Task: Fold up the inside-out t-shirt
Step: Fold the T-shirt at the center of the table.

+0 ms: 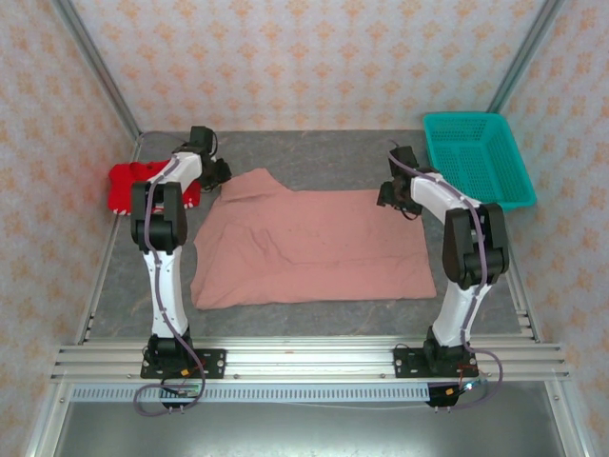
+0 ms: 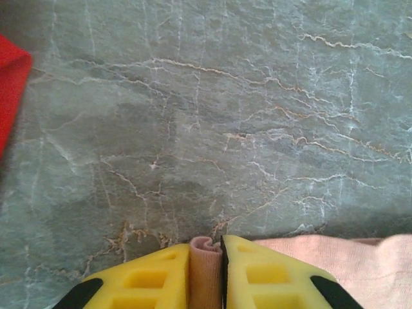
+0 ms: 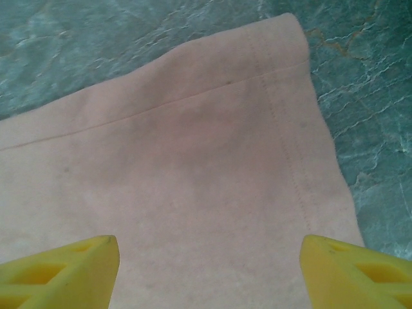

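Left pincer point(image 2: 206, 246): its yellow fingers point(image 2: 161, 277) are pressing together on a small upright fold of pink cloth, which is curling over just above the tips.
Left pincer, from above point(image 1: 217, 171): it is sitting at the far left corner of the t-shirt.
Right pincer point(image 3: 209, 248): its fingers point(image 3: 71, 270) are standing wide apart and holding nothing; I cannot tell whether they are touching the cloth.
Right pincer, from above point(image 1: 390, 195): it is hanging over the far right corner of the t-shirt.
T-shirt point(image 1: 304, 248): it is lying spread out, mostly flat, in the middle of the table between the two arms.
T-shirt edge point(image 3: 193, 161): a double-stitched hem is running down its right side, and a single seam line is crossing it towards the left.
T-shirt at left pincer point(image 2: 335, 257): the cloth is trailing off to the right of the fingers.
Table point(image 2: 225, 129): grey-green marbled surface, showing bare beyond the fold.
Red garment point(image 1: 128, 186): it is lying bunched at the far left edge, just beside the left arm.
Basket point(image 1: 476, 157): teal plastic mesh, sitting at the far right corner, apart from the t-shirt.
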Action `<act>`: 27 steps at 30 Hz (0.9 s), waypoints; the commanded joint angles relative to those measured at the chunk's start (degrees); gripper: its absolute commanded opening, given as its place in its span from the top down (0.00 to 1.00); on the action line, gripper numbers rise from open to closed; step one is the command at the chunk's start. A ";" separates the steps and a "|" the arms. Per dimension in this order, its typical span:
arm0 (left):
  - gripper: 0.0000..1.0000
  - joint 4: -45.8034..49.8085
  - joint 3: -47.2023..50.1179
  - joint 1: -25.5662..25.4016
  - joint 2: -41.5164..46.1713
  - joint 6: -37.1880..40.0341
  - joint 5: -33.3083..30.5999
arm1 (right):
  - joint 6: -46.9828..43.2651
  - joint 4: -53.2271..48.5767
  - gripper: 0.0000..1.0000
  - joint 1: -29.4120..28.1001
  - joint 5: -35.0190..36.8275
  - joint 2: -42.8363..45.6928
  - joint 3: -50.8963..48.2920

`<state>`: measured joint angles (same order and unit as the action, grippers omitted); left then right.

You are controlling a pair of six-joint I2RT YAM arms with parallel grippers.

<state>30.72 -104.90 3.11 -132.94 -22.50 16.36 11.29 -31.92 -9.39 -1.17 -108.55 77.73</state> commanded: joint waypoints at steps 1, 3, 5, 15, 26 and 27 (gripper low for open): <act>0.89 2.60 -1.64 -0.48 -2.14 0.45 2.53 | -0.46 -1.85 0.26 1.53 2.82 -2.62 3.63; 0.92 2.84 -1.88 -0.48 -2.06 0.66 2.75 | -0.87 -2.85 0.26 1.98 4.48 -4.21 5.45; 0.95 3.02 -2.19 -0.50 -1.97 0.74 2.87 | -0.96 -3.81 0.27 2.61 5.82 -6.11 7.15; 1.00 3.13 -2.24 -0.48 -1.18 0.78 3.40 | -1.90 -8.06 0.31 3.59 6.79 -16.44 18.46; 1.00 3.21 -2.43 -0.48 -1.00 1.06 3.63 | -1.84 -10.44 0.33 4.81 3.82 -21.06 25.29; 1.00 3.21 -2.41 -0.47 -1.01 1.09 3.61 | -1.81 -11.15 0.34 4.90 3.66 -21.83 26.25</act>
<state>31.33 -106.04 2.98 -133.51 -22.37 19.16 9.89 -39.90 -5.08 2.59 -127.96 101.30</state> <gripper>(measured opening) 0.045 0.664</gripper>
